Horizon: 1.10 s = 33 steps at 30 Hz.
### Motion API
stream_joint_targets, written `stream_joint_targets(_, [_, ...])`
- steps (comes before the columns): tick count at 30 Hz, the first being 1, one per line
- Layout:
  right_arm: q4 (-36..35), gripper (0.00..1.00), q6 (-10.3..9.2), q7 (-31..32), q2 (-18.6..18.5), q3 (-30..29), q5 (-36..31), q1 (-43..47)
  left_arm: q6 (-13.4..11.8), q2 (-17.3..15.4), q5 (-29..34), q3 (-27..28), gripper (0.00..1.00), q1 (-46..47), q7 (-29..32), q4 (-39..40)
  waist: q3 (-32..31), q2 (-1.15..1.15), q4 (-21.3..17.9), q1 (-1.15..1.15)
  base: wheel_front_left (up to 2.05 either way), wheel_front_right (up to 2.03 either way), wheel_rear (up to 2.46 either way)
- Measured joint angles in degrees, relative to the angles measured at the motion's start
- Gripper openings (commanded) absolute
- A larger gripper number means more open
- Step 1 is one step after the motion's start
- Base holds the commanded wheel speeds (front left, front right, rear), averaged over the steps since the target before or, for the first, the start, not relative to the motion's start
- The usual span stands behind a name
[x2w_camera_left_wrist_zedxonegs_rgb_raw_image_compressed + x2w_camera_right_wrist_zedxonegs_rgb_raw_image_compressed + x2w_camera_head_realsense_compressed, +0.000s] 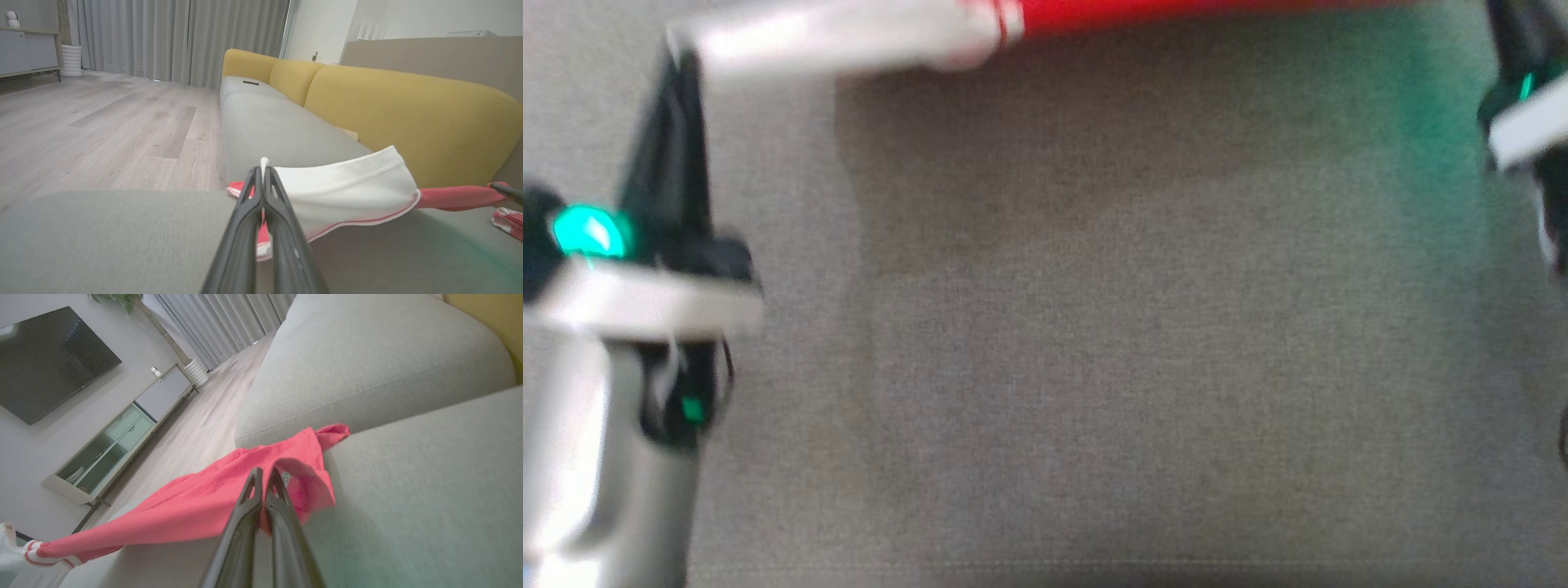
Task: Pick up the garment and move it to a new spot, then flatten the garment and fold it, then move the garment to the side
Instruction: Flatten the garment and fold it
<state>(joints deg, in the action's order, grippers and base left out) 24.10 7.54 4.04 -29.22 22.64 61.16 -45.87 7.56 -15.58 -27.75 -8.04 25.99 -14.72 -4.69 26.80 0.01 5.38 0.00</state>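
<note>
The garment is red (196,510) with a white sleeve (347,192) edged in red trim. It hangs stretched between my two grippers just above the grey sofa seat (1143,343). My left gripper (262,171) is shut on the white sleeve's edge; in the blurred head view it (682,65) stands at the upper left with the sleeve (833,37) running right from its tips. My right gripper (262,473) is shut on a fold of the red cloth and sits at the head view's upper right (1523,57). The red body (1176,12) runs along that view's top edge.
The sofa has yellow back cushions (408,110) and a seam between seat cushions (367,428). A small dark object (250,83) lies on the far seat. Wooden floor (102,122), a cabinet (118,445), a wall TV (49,355) and curtains (175,36) lie beyond.
</note>
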Motion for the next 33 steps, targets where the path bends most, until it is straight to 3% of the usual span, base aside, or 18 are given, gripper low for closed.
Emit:
stream_joint_targets(12, [-6.6,0.0,0.0,-3.5,-3.5,1.7,4.7,20.5,0.0,0.2,5.4,0.2,0.0,-21.5,0.0,2.8,-9.0,0.0,-0.2,0.0,0.0,0.0,0.0])
stream_joint_targets(22, [-11.8,0.0,0.0,-3.5,-5.4,-1.0,4.8,37.6,0.0,1.3,5.1,-0.9,0.0,-34.5,0.0,3.2,-13.7,0.0,-0.4,0.0,0.0,0.0,0.0])
stream_joint_targets(32, [-14.8,0.0,0.0,-0.4,-5.0,-5.7,2.2,41.9,0.0,-0.8,2.9,-4.4,0.0,-35.9,0.0,2.6,-13.5,0.0,-0.4,0.0,0.0,0.0,0.0])
stream_joint_targets(33, [-15.0,0.06,0.0,0.2,-4.8,-6.2,2.0,42.0,0.0,-0.9,2.9,-4.5,0.0,-35.8,0.0,2.6,-13.5,0.0,-0.4,0.0,0.0,0.0,0.0])
